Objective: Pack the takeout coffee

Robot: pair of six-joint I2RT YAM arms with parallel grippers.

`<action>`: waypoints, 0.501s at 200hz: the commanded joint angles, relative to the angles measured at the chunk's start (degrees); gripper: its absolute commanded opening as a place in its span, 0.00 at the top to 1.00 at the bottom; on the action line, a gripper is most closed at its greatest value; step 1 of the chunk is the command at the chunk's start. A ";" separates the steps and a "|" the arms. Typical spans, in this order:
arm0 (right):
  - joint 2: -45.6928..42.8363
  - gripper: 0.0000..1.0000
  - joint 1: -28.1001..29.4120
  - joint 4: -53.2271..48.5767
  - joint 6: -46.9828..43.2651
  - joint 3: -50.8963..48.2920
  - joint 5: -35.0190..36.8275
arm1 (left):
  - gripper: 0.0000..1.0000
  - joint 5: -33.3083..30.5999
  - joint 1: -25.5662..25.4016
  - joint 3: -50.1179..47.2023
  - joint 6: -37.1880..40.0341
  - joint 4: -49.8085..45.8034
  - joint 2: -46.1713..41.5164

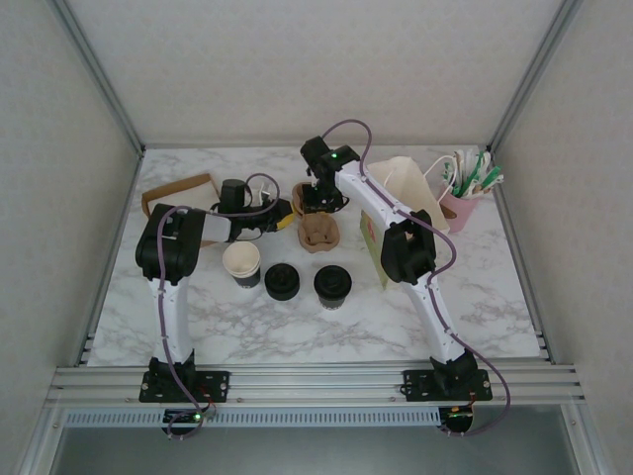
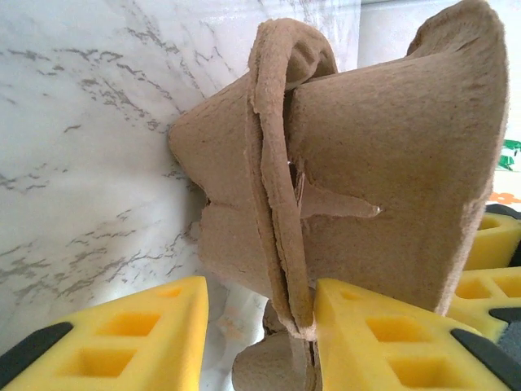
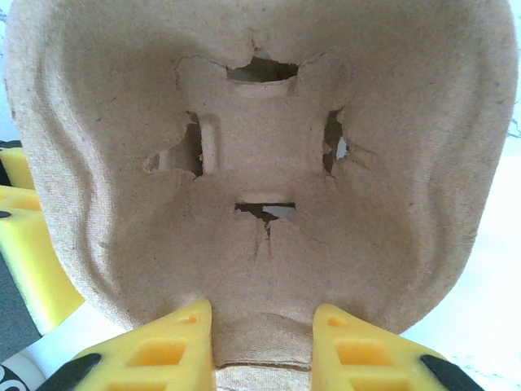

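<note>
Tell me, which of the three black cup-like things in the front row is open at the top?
The leftmost one. Its cream-white inside shows, while the middle one and the right one both have black tops.

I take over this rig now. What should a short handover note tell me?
Right gripper: shut on the brown moulded-pulp cup carrier.
Left gripper: open, straddling the carrier's rim.
Takeout coffee, two small black paper cups with round black lids: standing on the marble table, untouched.
Cream paper bag: standing far right.
Done: nothing packed yet.
Left: probably seat the coffee, then bag it.
</note>
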 commanded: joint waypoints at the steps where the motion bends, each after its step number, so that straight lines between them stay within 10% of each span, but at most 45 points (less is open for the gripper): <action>1: 0.99 0.74 0.48 -0.61 1.18 2.67 0.69 | 0.62 0.16 -0.37 1.59 1.47 -0.57 -0.69; 100: -0.90 0.74 0.56 -0.01 2.34 3.38 0.84 | 0.63 -1.30 -1.93 3.26 5.43 -5.59 -0.69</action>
